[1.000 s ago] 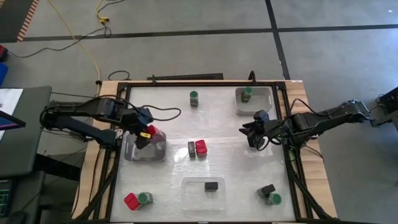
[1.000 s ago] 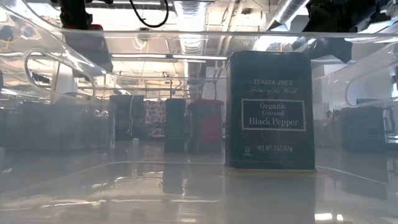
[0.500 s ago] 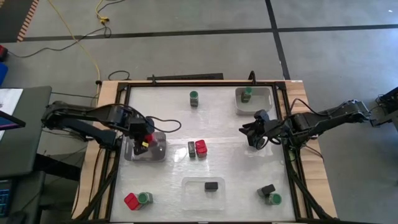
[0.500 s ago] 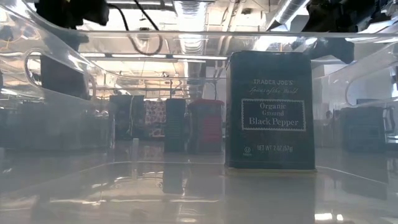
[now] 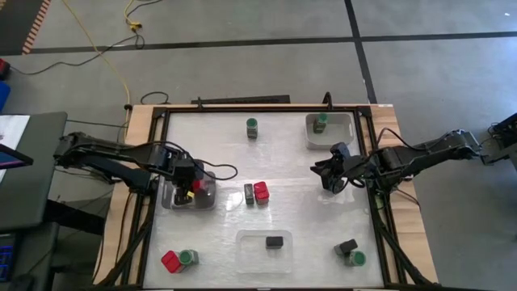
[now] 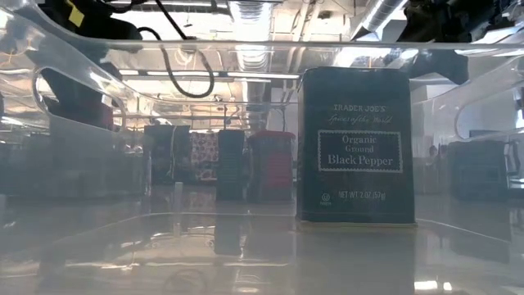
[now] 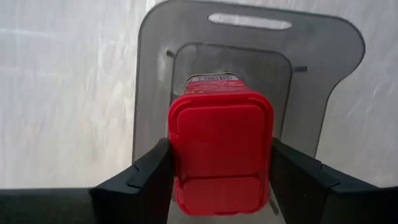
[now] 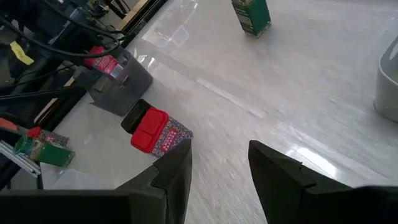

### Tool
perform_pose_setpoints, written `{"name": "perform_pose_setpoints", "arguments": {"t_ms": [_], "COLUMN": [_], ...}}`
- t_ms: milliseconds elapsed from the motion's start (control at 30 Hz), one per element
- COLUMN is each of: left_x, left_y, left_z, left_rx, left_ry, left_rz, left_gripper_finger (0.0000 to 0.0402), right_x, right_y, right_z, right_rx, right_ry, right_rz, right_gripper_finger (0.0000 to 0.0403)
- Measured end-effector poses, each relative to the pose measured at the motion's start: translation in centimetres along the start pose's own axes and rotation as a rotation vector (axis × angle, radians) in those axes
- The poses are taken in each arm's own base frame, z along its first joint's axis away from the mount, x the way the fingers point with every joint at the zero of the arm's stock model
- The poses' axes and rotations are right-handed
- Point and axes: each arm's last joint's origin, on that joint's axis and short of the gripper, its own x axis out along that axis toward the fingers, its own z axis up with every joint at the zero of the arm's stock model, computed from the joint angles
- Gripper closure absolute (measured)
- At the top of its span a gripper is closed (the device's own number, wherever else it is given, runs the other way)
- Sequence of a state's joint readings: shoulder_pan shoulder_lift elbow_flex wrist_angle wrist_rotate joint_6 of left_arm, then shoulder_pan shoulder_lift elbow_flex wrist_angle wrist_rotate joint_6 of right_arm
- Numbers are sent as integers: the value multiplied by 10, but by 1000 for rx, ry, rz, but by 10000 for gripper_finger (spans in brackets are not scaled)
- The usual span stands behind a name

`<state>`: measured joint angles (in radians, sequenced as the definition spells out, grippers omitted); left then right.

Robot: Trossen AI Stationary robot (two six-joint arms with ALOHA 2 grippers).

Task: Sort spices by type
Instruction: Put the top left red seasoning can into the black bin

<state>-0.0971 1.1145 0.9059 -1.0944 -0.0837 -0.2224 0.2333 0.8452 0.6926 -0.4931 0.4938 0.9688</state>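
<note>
Left gripper (image 5: 187,183): reaching in from the table's left edge, arm stretched low across the frame, wrist pointing down into the grey tray (image 5: 205,199) at the left side. Its 2 fingers (image 7: 147,176) are clamping a red spice container (image 7: 220,152) by its sides, and the container is hanging inside the tray's walls; whether it is touching the tray floor cannot be told.

Right gripper (image 5: 329,175): waiting over bare table at the right, arm coming in from the right edge, elbow bent, fingers (image 8: 172,172) standing apart with nothing between them.

Spices on the table:
- 1 green-lidded jar (image 5: 252,127) standing alone at the far middle.
- 1 green jar (image 5: 321,121) sitting in the white tray (image 5: 347,129) at the far right.
- 1 dark box and 1 red container (image 5: 261,191) lying side by side, touching, at the centre.
- 1 black pepper box (image 5: 275,242) standing in the clear tray (image 5: 246,241) at the near middle.
- 1 red container and 1 green jar (image 5: 188,257) sitting together at the near left.
- 1 dark box and 1 green jar (image 5: 356,258) sitting together at the near right.
</note>
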Motion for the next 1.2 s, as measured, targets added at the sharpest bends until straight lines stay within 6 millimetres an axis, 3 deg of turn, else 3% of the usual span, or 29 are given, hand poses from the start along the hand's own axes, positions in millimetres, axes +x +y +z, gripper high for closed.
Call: {"name": "perform_pose_setpoints", "arguments": {"t_ms": [500,1200], "left_x": [35,33], "left_y": [4,6], "left_z": [13,13], "left_rx": [100,47], "left_ry": [130,105], "left_rz": [25,65], "left_gripper_finger": [184,158], "right_x": [0,0], "right_y": [0,0], "right_z": [0,0], "right_rx": [26,29], "right_ry": [1,0], "right_rz": [1,0], "right_gripper_finger": [218,218]}}
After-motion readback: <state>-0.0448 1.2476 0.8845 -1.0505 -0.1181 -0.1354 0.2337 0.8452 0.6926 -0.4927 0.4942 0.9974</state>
